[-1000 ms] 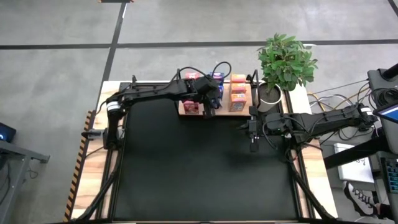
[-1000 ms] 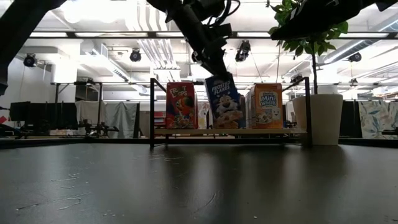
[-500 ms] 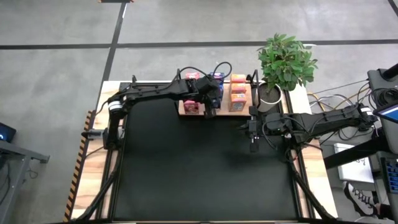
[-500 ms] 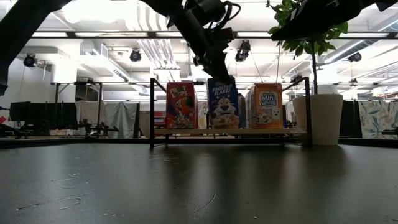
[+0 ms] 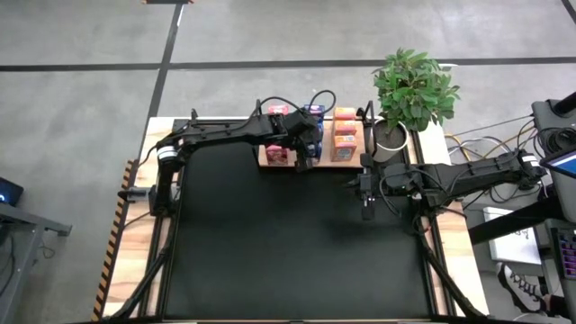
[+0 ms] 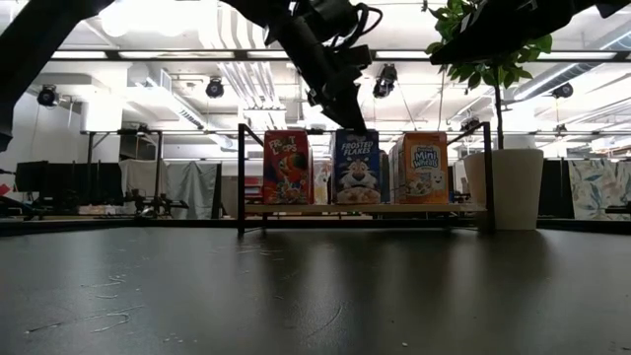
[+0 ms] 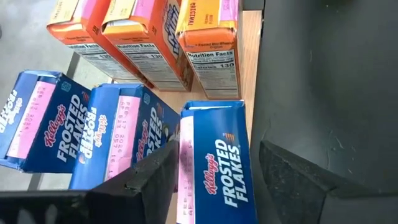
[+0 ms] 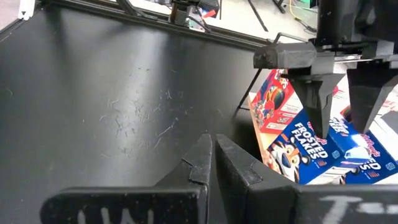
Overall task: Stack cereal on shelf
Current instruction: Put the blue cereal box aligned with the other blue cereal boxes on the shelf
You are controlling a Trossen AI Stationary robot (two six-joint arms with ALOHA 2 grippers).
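The table is flat, black and scratchy. Farther back, a blue cardboard cereal box stands tall on the wooden shelf, front facing us. The left gripper straddles its top, fingers spread, not squeezing.

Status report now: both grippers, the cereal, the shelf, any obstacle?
Left gripper open above blue box, which stands on shelf. Right gripper shut, waiting over table beside shelf. Nothing in the way.
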